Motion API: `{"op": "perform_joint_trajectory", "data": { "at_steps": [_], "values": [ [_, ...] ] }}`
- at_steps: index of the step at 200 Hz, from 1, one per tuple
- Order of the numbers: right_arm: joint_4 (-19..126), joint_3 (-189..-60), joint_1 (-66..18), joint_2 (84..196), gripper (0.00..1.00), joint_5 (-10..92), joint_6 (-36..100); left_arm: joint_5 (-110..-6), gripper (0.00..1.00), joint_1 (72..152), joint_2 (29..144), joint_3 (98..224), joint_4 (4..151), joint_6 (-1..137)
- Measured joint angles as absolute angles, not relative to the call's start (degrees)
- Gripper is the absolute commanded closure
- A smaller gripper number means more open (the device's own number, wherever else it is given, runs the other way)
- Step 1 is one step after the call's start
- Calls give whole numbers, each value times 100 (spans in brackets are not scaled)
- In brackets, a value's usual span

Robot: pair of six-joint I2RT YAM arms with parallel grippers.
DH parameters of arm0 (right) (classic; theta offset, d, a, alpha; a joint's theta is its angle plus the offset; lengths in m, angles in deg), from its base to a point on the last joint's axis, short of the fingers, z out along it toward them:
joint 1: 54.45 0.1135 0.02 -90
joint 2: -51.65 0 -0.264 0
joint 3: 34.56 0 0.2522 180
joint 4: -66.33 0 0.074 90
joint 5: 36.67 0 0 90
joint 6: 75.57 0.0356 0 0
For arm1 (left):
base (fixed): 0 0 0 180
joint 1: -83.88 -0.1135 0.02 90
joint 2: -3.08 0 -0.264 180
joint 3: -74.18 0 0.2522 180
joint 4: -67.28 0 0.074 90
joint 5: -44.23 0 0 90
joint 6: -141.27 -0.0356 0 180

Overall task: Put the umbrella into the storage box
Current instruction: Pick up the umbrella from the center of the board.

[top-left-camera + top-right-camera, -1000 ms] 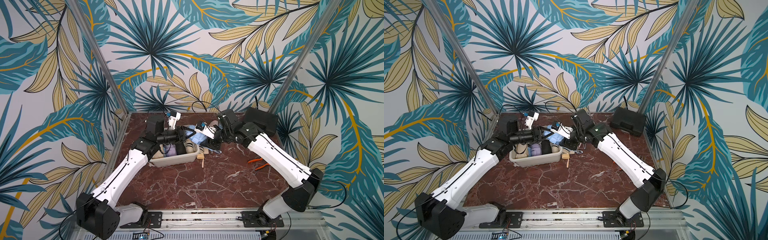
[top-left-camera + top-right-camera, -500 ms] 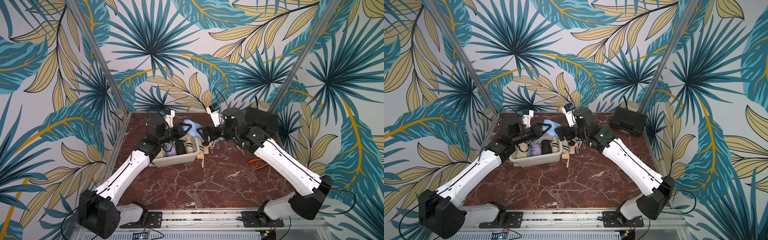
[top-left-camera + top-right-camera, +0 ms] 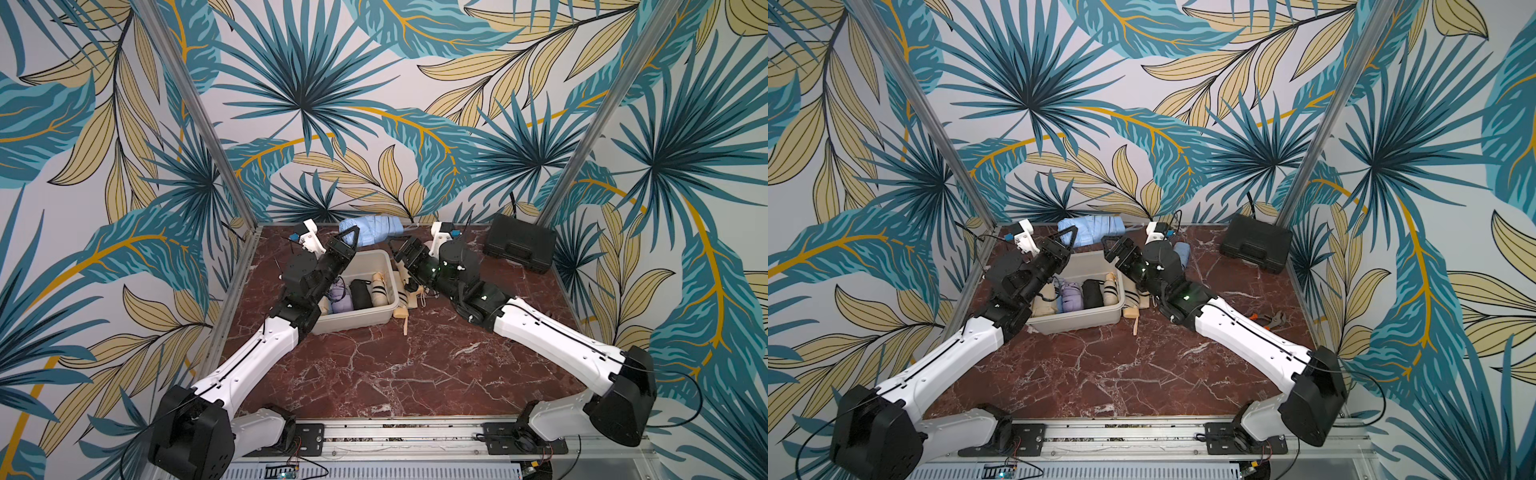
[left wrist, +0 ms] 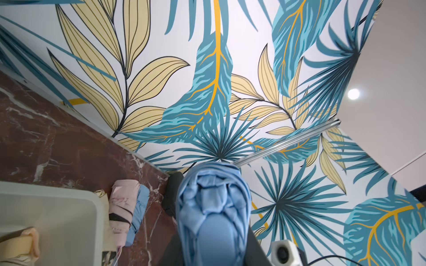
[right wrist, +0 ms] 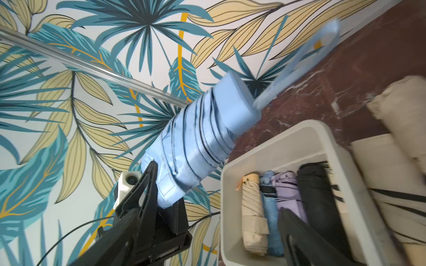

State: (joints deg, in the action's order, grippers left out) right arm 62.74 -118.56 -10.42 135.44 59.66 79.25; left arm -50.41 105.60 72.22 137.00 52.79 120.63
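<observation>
A folded light-blue umbrella hangs in the air over the far end of the storage box. My left gripper is shut on one end of it; in the left wrist view the umbrella fills the space between the jaws of that gripper. My right gripper stands open and empty beside the box's far right corner, just short of the umbrella. The off-white box holds several folded umbrellas side by side.
A black hard case lies at the back right. Beige folded umbrellas lie against the box's right side, pink and blue ones behind them. Orange-handled pliers lie at the right, near my right arm.
My right gripper has opened, let go of the blue umbrella and drawn back. The left gripper has tightened on the umbrella and swung it up toward the back wall.
</observation>
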Motion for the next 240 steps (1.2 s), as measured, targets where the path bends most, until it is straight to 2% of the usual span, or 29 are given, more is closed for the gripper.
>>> {"op": "perform_joint_trajectory", "data": {
  "at_steps": [36,59,101,131,145,186,205,222,240],
  "values": [
    [7658,-11828,-895,14121,1,5929,8205,-4958,100,10562,7080,13520,5025,12380],
    [8316,-11878,-884,14397,5,5940,8299,-4964,100,10562,7038,13490,4986,12494],
    [8976,-12317,-854,15028,22,5975,8448,-4962,100,10562,6916,13391,4940,12658],
    [9109,-12514,-718,15229,39,5995,8598,-4945,90,10562,6800,13346,4935,12682],
    [9155,-12558,-687,15240,45,6008,8642,-4930,81,10560,6752,13267,4857,12714],
    [9161,-12573,-679,15271,60,6071,8747,-4807,32,10562,6608,13103,4704,12778],
    [9122,-12575,-676,15282,62,6102,8703,-4801,16,10573,6501,13094,4754,12828],
    [9067,-12593,-674,15282,64,6115,8566,-4807,11,10575,6383,13094,4903,12802],
    [8965,-12628,-679,15282,65,6141,8330,-4814,10,10575,6228,13094,5235,12743]
  ]
}}
